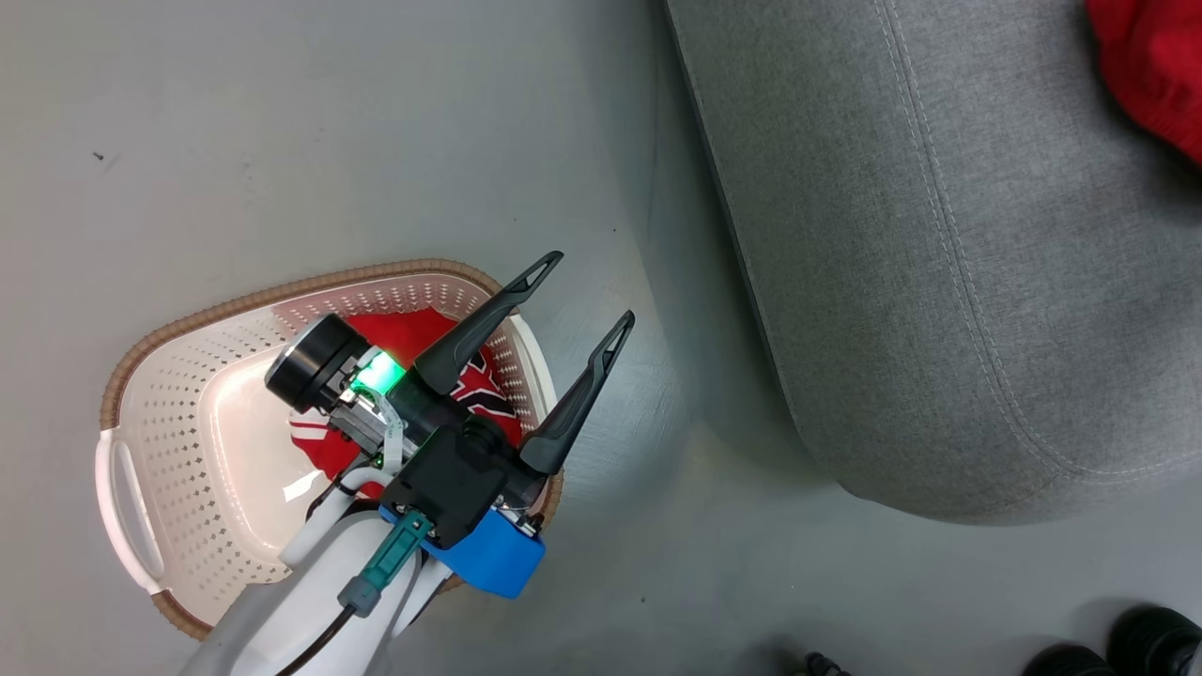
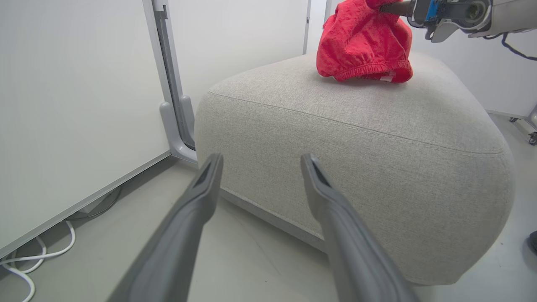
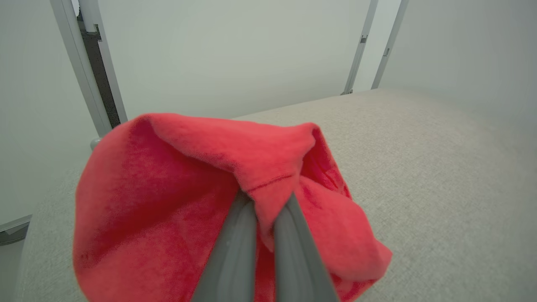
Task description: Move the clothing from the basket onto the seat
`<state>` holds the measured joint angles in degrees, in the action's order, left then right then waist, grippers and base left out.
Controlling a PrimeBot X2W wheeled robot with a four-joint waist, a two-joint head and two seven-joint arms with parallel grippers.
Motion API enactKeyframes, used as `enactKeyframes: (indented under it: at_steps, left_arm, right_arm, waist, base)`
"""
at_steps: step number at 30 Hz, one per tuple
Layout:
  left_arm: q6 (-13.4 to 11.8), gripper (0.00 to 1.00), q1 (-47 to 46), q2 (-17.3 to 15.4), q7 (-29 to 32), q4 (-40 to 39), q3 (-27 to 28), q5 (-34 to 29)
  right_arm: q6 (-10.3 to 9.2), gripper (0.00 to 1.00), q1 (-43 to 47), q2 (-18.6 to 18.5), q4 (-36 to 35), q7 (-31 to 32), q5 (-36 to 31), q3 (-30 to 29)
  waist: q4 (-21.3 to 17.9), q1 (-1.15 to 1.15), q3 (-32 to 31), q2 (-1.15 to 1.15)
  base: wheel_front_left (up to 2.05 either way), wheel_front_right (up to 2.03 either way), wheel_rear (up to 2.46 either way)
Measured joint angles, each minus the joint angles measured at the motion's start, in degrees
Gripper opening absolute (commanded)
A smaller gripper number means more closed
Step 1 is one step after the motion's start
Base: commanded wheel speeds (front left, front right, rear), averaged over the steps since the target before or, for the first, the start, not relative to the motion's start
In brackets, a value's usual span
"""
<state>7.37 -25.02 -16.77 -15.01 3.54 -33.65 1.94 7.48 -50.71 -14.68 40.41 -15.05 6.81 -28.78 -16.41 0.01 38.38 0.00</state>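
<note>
The cream basket (image 1: 150,441) stands on the floor at the lower left. One red piece of clothing (image 1: 413,338) with black-and-white print lies in it, partly hidden by my left arm. My left gripper (image 1: 590,289) hovers open over the basket's right rim, and its fingers (image 2: 197,201) point at the grey seat (image 2: 356,138). A second red garment (image 2: 365,42) hangs bunched with its lower folds resting on the seat's top (image 3: 419,167). My right gripper (image 3: 266,205) is shut on a fold of this garment (image 3: 168,188), whose edge shows in the head view (image 1: 1155,66).
Grey floor lies between the basket and the seat (image 1: 939,282). White wall panels with grey frame posts (image 2: 168,75) stand behind the seat. White cables (image 2: 25,260) run along the wall's foot. A person's dark shoes (image 1: 1127,648) are at the lower right.
</note>
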Motion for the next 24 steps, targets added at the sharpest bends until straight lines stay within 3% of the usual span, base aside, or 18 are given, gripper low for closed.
enactKeyframes:
  at_steps: [5,13,14,16,17,18,24]
  left_arm:
    - [0.0,1.0,-0.1,0.0,0.0,0.0,-0.2,0.1]
    - [0.0,1.0,-0.1,-0.1,0.0,0.0,-0.1,0.5]
    - [0.0,1.0,-0.1,-0.1,0.0,0.0,0.0,0.6]
    - [0.0,1.0,-0.1,0.1,0.0,0.0,0.0,0.7]
    - [0.0,1.0,-0.1,0.2,0.0,0.1,-0.1,1.0]
    - [0.0,1.0,-0.1,0.4,0.0,0.3,-0.1,1.1]
    - [0.0,1.0,-0.4,1.7,0.0,1.0,-0.1,1.8]
  right_arm:
    - [0.0,0.0,0.0,0.3,4.4,0.0,-0.2,0.0]
    - [0.0,0.0,-0.5,0.6,5.0,0.0,-0.5,0.6]
    - [0.0,0.1,-0.5,0.7,4.7,0.0,-0.7,0.8]
    - [0.0,0.47,-0.4,0.8,4.2,0.0,-1.0,0.7]
    - [0.0,0.96,-0.3,0.8,3.9,0.0,-1.2,0.7]
    - [0.0,1.0,-0.2,0.9,3.7,0.0,-1.2,0.6]
    - [0.0,1.0,0.9,0.9,3.7,0.0,-1.8,1.0]
  waist:
    - [-0.2,0.0,0.0,0.0]
    - [-0.8,0.0,-0.4,0.0]
    - [-0.8,0.0,-0.5,0.0]
    - [-0.8,0.0,-0.8,0.0]
    - [-0.8,0.0,-0.9,0.0]
    - [-0.7,0.0,-1.2,0.0]
    - [0.0,-0.01,-2.7,0.0]
  base:
    - [0.0,0.0,0.0]
    - [0.0,0.0,0.0]
    - [0.0,0.0,0.0]
    - [0.0,0.0,0.0]
    - [0.0,0.0,0.0]
    - [0.0,0.0,0.0]
    - [0.0,0.0,0.0]
